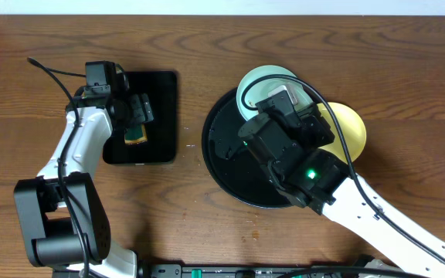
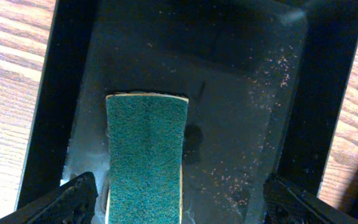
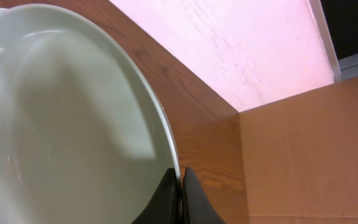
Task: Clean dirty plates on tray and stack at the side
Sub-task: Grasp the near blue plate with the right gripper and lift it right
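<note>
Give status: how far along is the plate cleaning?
Maybe done: yellow plate lies at the right edge of the tray. In hand: right gripper pinches the rim of a mint plate; left gripper is open over the sponge. Left: wiping, stacking. A third plate visible.

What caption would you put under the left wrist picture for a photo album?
Open left tool straddles a green sponge lying in the rectangular black tray, specks scattered beside it.

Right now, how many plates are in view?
3. One mint plate at the far edge of the round tray, another held by the right gripper; one yellow plate right of the tray. The arm may hide another.
</note>
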Controlling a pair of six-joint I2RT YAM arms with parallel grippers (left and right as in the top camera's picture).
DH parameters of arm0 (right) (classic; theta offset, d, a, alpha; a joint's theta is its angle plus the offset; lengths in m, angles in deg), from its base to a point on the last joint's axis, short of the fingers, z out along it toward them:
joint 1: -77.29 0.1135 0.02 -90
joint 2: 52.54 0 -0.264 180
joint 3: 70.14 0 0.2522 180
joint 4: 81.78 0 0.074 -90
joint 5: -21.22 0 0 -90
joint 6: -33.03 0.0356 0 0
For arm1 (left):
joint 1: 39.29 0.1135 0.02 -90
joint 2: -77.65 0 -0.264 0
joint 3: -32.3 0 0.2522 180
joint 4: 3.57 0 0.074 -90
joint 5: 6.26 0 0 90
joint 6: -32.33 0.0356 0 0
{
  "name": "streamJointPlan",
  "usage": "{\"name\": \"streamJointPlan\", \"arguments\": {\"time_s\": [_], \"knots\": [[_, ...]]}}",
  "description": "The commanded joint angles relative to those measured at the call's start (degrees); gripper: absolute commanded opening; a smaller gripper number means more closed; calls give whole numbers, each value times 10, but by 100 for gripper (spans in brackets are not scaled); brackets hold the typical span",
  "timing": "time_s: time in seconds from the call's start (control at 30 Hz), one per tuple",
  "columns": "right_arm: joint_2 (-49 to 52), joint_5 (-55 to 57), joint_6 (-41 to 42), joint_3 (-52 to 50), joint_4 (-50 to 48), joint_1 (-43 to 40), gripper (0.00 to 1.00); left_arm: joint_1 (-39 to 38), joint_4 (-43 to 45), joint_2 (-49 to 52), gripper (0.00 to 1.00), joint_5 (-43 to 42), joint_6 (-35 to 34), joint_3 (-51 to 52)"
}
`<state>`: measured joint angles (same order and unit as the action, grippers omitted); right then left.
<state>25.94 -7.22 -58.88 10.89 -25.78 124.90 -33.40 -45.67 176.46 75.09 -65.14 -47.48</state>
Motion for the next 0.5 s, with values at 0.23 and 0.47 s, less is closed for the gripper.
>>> {"name": "streamJointPlan", "arguments": {"time_s": [0.23, 0.47], "knots": [[-6, -100, 49, 12, 4, -10, 1, -1, -1, 6, 86, 3, 1, 2], [-7, -396, 70, 15, -31, -176, 1, -1, -1, 6, 86, 3, 1, 2]]}}
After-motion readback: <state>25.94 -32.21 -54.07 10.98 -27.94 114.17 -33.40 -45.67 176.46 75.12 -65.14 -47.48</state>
